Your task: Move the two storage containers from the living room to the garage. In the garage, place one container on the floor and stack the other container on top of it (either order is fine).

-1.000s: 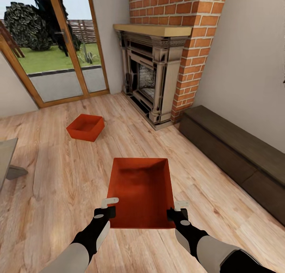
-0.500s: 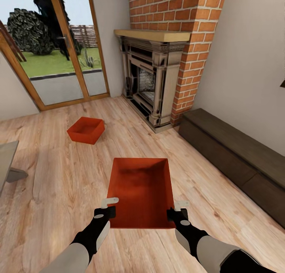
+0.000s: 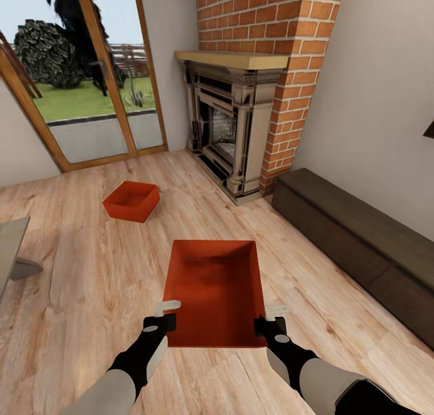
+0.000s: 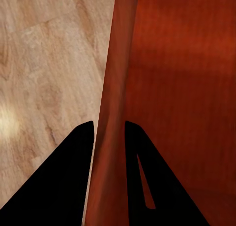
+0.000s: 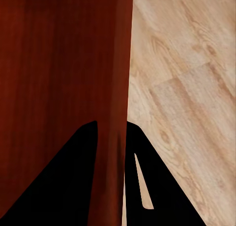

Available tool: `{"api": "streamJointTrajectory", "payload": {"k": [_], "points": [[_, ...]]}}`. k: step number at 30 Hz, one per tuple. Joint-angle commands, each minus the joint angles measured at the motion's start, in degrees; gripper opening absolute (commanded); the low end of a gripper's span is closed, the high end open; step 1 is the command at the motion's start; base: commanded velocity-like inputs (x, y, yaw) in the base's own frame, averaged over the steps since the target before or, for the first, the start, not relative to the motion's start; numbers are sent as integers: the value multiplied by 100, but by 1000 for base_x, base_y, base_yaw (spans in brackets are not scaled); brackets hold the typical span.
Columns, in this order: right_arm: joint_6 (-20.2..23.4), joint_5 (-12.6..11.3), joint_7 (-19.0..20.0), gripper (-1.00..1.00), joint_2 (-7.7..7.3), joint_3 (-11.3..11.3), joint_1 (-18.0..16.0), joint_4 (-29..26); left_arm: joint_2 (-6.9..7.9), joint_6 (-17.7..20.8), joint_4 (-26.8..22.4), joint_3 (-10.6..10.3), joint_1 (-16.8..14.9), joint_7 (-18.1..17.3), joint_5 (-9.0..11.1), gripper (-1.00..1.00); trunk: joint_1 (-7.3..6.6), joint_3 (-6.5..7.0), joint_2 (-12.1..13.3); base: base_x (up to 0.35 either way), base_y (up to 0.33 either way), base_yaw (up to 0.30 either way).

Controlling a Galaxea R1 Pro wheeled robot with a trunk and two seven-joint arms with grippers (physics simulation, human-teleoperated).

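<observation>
forearms: light grey shells
wrists: black, jointed housings
left gripper (image 3: 164, 314): black fingertips
right gripper (image 3: 272, 316): same colouring

No readable text, labels, brands, nos. or signs anywhere. Orange-red storage containers, brick fireplace, dark bench, glass doors, wood floor: all plain, no markings. Wrist views: container wall & floor only, nothing written.
</observation>
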Motion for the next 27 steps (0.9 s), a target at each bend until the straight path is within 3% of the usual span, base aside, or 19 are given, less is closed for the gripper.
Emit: {"api": "streamJointTrajectory", "payload": {"k": [1,22,27], "points": [[-47,-99,-41,-100,-11,-164,-4,100,0,46,-30,98,-4,141,-127,-100,-22,14,38,0,0,0],[-45,-99,-37,-100,-11,-164,-4,102,0,46,-30,100,-4,141,-127,-100,-483,392,880,0,0,0],[-46,-99,-38,-100,-11,-164,-4,103,0,46,-30,94,-4,141,-127,-100,-483,406,880,0,0,0]]}}
